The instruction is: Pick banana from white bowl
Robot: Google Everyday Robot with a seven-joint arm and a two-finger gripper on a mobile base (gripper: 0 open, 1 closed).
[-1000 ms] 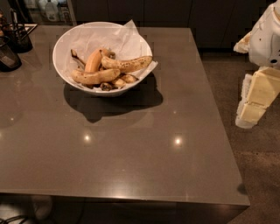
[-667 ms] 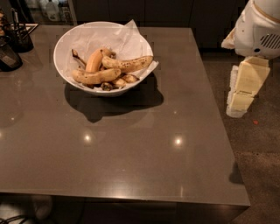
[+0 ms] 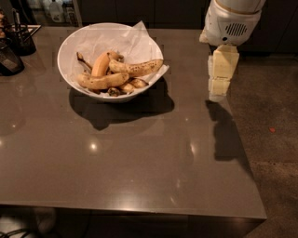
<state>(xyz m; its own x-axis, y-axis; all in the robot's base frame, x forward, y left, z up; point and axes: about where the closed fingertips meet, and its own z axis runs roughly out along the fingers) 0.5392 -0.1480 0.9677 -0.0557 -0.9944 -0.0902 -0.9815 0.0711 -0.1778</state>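
The white bowl (image 3: 64,44), lined with crinkled white paper, stands at the back left of the dark table. Several bananas lie in it. The banana (image 3: 139,68), long, dull yellow and brown-speckled, lies across the right side with its end near the rim. A smooth orange-yellow banana (image 3: 100,64) and a plainer curved yellow one (image 3: 99,82) lie to its left. My gripper (image 3: 218,90), cream-coloured, hangs downward from the white arm at the table's right edge. It is well to the right of the bowl, at about its height, and holds nothing.
Dark containers (image 3: 10,60) and a holder with utensils (image 3: 21,37) stand at the table's far left. The table's right edge (image 3: 242,153) runs just below the gripper, with speckled floor (image 3: 274,139) beyond. Bottles (image 3: 55,10) stand behind the table.
The arm has swung left and back from beside the table, so the gripper now hangs over the table's right edge. The bowl and bananas have not moved.
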